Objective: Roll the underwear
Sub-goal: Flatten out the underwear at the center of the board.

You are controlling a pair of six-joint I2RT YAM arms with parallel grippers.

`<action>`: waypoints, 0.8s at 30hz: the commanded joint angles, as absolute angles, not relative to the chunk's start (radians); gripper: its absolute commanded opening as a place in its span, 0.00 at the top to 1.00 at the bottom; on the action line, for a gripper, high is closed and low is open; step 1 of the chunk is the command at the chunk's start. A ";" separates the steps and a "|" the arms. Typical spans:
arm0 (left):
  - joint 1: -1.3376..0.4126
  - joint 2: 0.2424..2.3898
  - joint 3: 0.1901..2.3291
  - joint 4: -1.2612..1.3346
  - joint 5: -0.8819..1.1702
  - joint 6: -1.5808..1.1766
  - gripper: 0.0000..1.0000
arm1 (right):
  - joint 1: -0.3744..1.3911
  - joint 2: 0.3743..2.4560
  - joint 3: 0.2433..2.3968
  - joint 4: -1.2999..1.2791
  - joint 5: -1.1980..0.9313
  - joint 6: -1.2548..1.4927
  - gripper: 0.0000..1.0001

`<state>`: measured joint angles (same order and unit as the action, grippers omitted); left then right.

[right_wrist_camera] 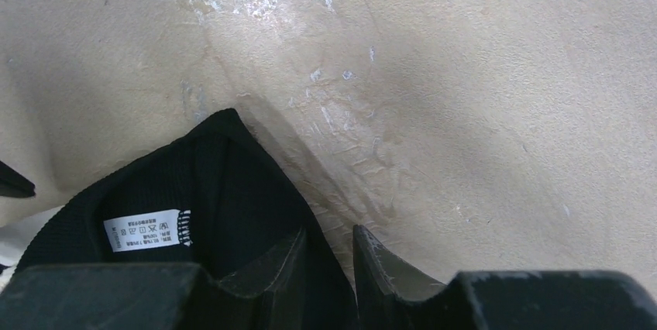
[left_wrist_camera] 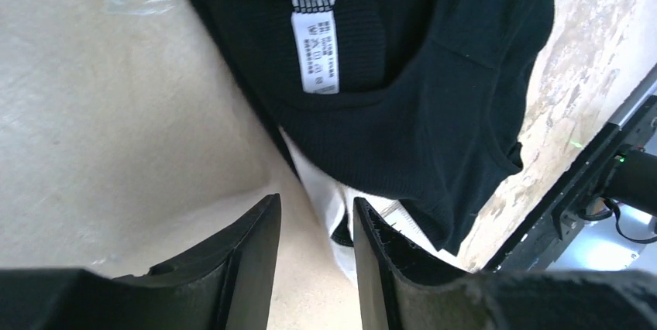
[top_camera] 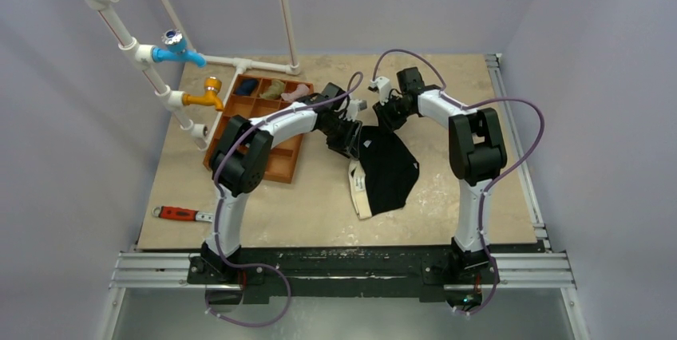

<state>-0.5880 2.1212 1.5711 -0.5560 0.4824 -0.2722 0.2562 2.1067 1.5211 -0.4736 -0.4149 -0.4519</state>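
Observation:
The black underwear (top_camera: 389,168) lies spread flat on the table's middle, its white waistband (top_camera: 358,191) along its left side. A white label shows near its far edge in the left wrist view (left_wrist_camera: 316,53) and the right wrist view (right_wrist_camera: 147,231). My left gripper (top_camera: 346,140) is low at the garment's far left corner. Its jaws are open (left_wrist_camera: 316,218), with bare table and a strip of waistband (left_wrist_camera: 329,198) between them. My right gripper (top_camera: 390,116) is at the far right corner. Its jaws (right_wrist_camera: 329,249) stand narrowly apart over the fabric's edge (right_wrist_camera: 232,183).
An orange-brown compartment tray (top_camera: 283,160) stands left of the garment and holds dark blue (top_camera: 247,85), olive (top_camera: 274,88) and pink (top_camera: 295,92) bundles. White pipes with a blue tap (top_camera: 177,51) and an orange tap (top_camera: 206,96) rise at the left. A red-handled tool (top_camera: 177,213) lies front left.

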 commanded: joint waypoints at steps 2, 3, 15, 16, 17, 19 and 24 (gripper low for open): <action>-0.601 2.148 1.621 -0.512 0.556 -0.331 0.62 | 0.262 2.059 1.510 -0.475 -0.441 -0.441 0.74; -0.601 2.151 1.621 -0.509 0.556 -0.332 0.63 | 0.262 2.060 1.511 -0.475 -0.446 -0.441 0.74; -0.602 2.127 1.592 -0.500 0.513 -0.302 1.00 | 0.260 2.036 1.471 -0.458 -0.407 -0.444 0.83; -0.601 2.113 1.583 -0.500 0.502 -0.289 1.00 | 0.256 2.032 1.466 -0.457 -0.394 -0.447 0.85; -0.597 2.099 1.573 -0.501 0.494 -0.281 1.00 | 0.254 2.027 1.462 -0.456 -0.385 -0.449 0.87; -0.584 2.064 1.547 -0.502 0.485 -0.261 1.00 | 0.238 2.018 1.453 -0.452 -0.371 -0.451 0.93; -0.544 1.939 1.445 -0.479 0.465 -0.230 1.00 | 0.170 2.003 1.443 -0.457 -0.377 -0.450 1.00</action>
